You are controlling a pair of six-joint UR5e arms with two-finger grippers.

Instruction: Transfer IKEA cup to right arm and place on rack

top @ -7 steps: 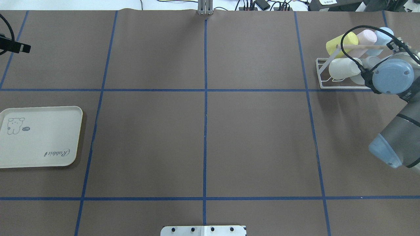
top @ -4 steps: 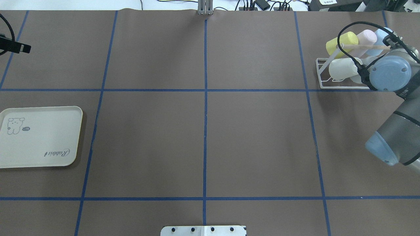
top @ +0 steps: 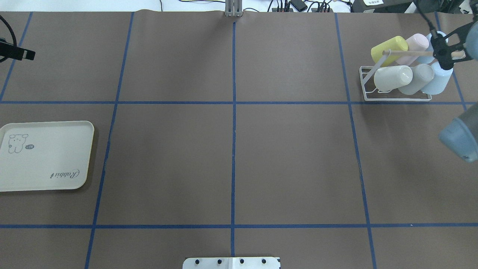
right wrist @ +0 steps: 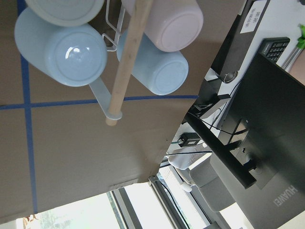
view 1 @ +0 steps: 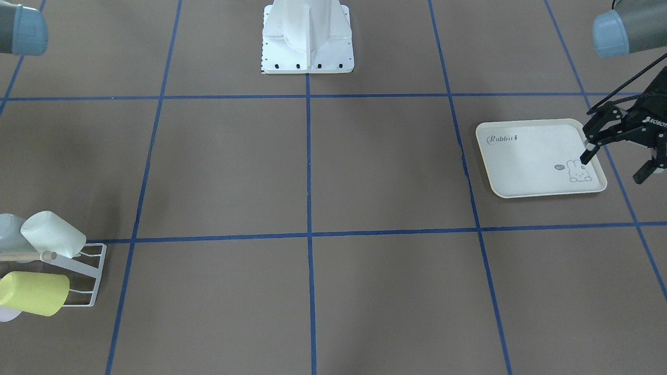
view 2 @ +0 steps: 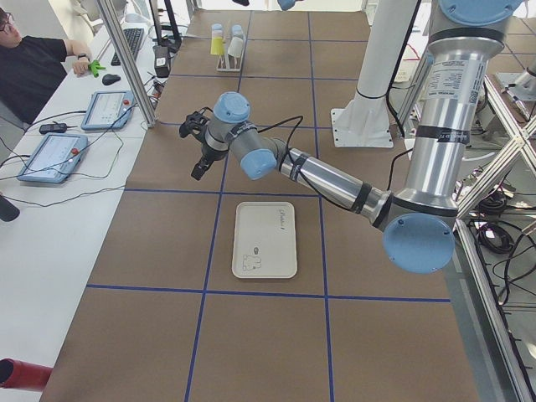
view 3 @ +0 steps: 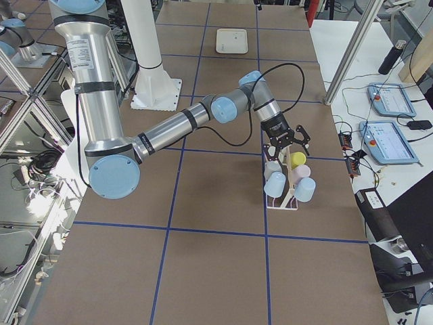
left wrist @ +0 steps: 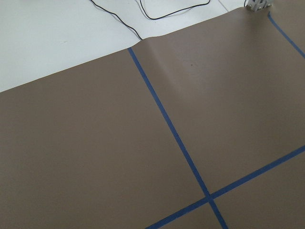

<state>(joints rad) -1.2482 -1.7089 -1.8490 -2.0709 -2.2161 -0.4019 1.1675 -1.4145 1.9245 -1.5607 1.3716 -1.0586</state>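
Right arm: drawn back from over rack (top: 392,99), upper right of overhead view, uncovering 6 cups. IKEA cup (top: 438,80): likely the pale-blue one, lower row. Right gripper (view 3: 289,143): jaws apart, empty. Left gripper (view 1: 615,165): likewise. Advice: lift clear, avoiding wooden rod (top: 410,53).

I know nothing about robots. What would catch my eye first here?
The pastel cups hung on a white wire rack at the far right corner of the table, with the right arm's end effector just above them. Across the table, the left end effector hangs open and empty near a cream tray.
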